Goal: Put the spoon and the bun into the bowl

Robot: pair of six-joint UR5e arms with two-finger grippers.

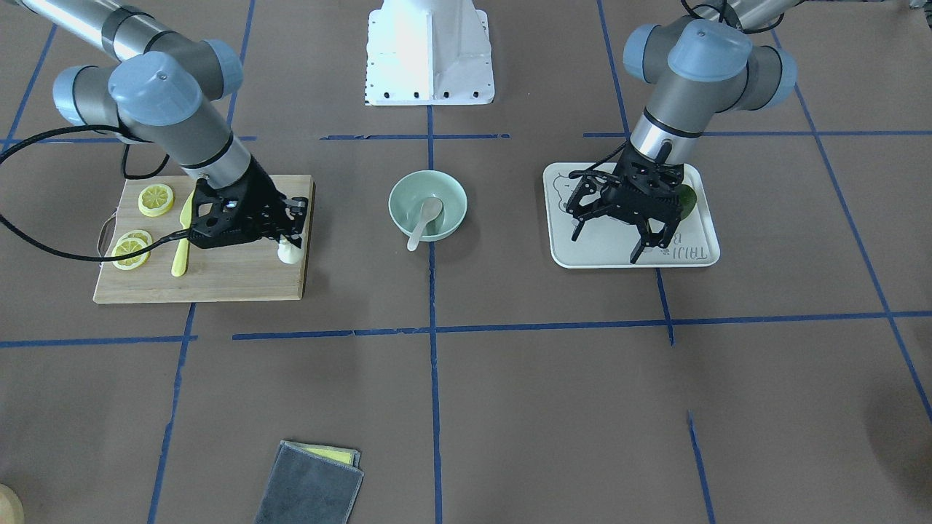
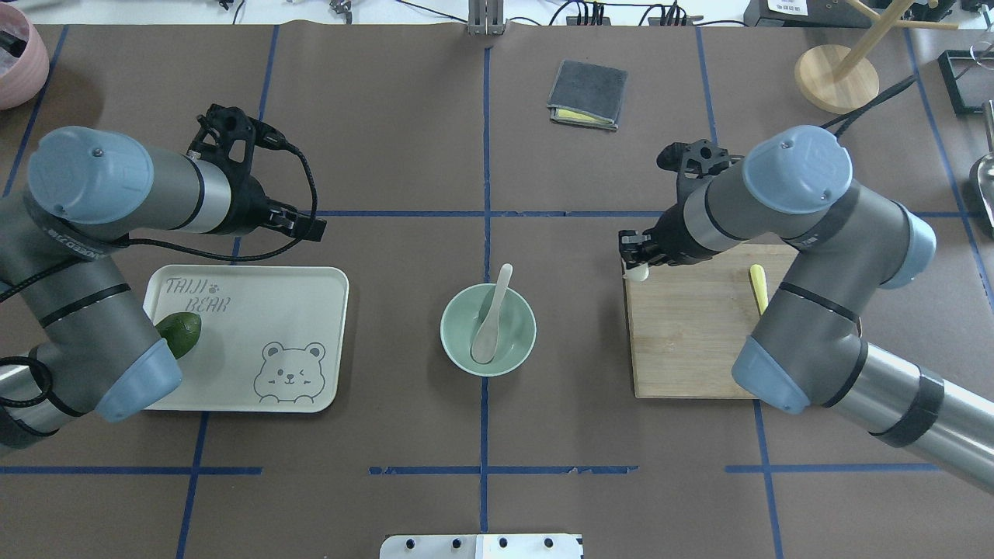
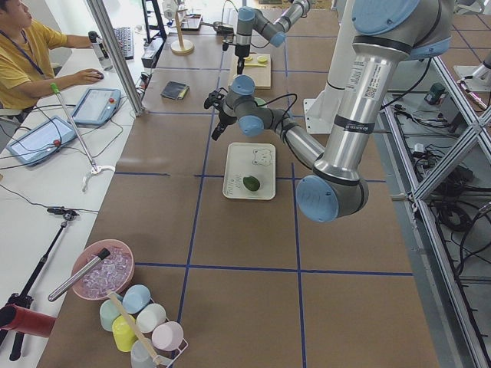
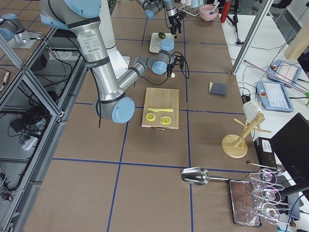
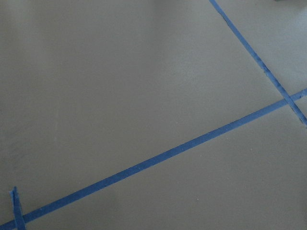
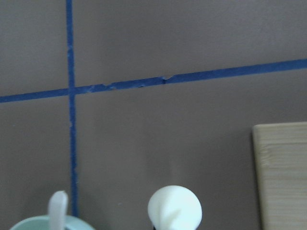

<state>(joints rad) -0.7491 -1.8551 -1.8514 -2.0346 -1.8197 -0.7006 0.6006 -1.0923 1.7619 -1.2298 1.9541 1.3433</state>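
Tabletop [image 1: 510,407] of brown, crossed with blue tape. Toward its right end, wooden board [image 2: 683,341] carrying a yellow knife [image 1: 180,247] and lemon slices [image 1: 156,199]. Toward its left end, cream tray [image 2: 264,310] with a green avocado [image 2: 180,334] at one side. Midway between those two ends, pale mint bowl [image 1: 408,193], upright.

Above the tray, left gripper [image 1: 610,244]: fingers spread wide, nothing between them, no part in the job at present. Sees only bare table and tape through its own wrist camera. Above the board corner nearest the bowl, right gripper [image 1: 289,244]: pressed in on the bun, tips pointing down.

Next in size, spoon [image 2: 494,310]: already inside the bowl, scoop on the bottom, handle propped on the rim and poking out toward the operators' edge. Counts as done.

Smallest, bun [image 6: 175,208]: white, pinched at the right gripper's tips, seemingly raised off the board, near the bowl yet not over it. Shows in the right wrist view just beside the bowl's rim, board off to the other side.

Roughly half finished, judging by this: spoon in, bun in hand. Left to do: carry toward mid-table, lower beside the spoon, release.
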